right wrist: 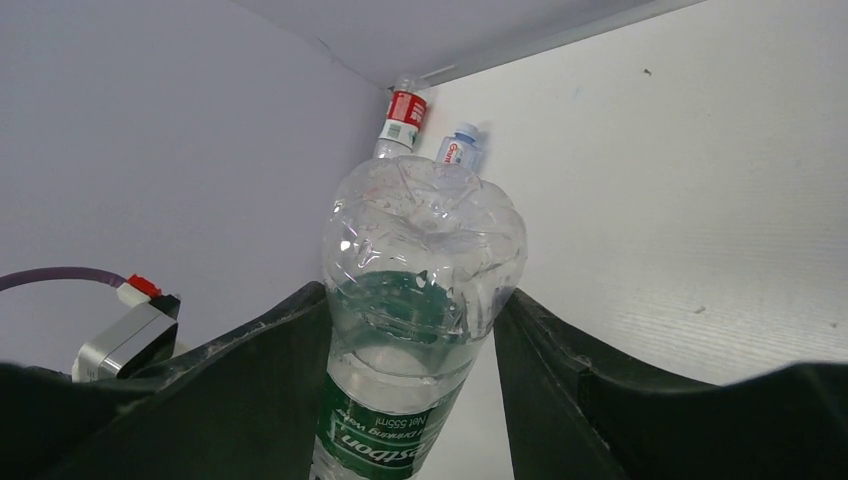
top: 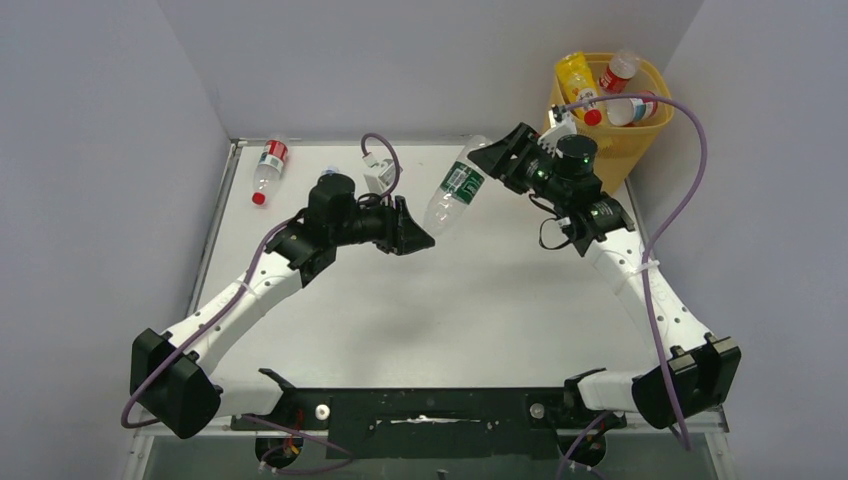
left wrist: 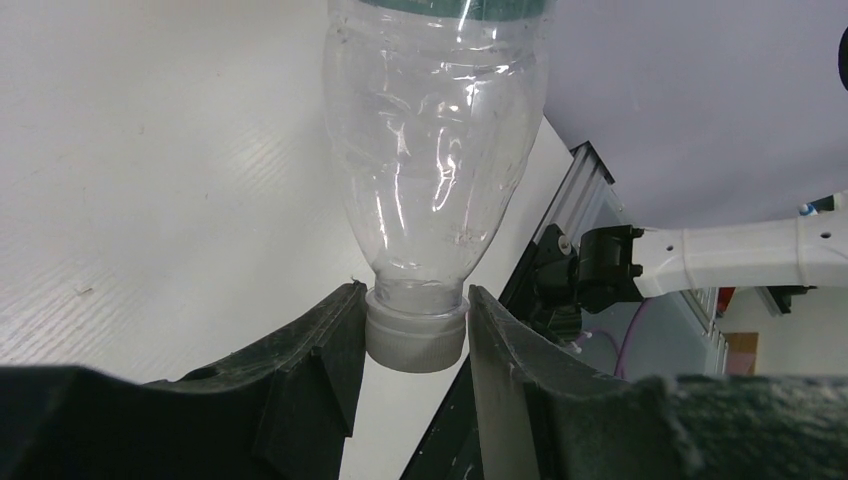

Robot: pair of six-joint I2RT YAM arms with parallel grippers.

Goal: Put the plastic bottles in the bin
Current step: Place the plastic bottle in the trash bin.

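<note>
The green-label bottle (top: 455, 195) hangs tilted in the air over the far middle of the table (top: 480, 310), just left of the bin (top: 628, 150), spanned between both arms. The left gripper (top: 425, 240) has its jaws narrow, pinching the white cap (left wrist: 417, 342). The right gripper (top: 482, 157) has its jaws drawn in against the clear body near the base, though the wrist view does not show how firmly they bear. The danger lies in this shared hold. If the right arm swings toward the bin before the cap is let go, the bottle may twist and slide out of both. The thin, dented wall could also buckle under the squeeze and slip. The bin already holds bottles (top: 590, 85) heaped to its rim, so a careless drop might bounce out.
</note>
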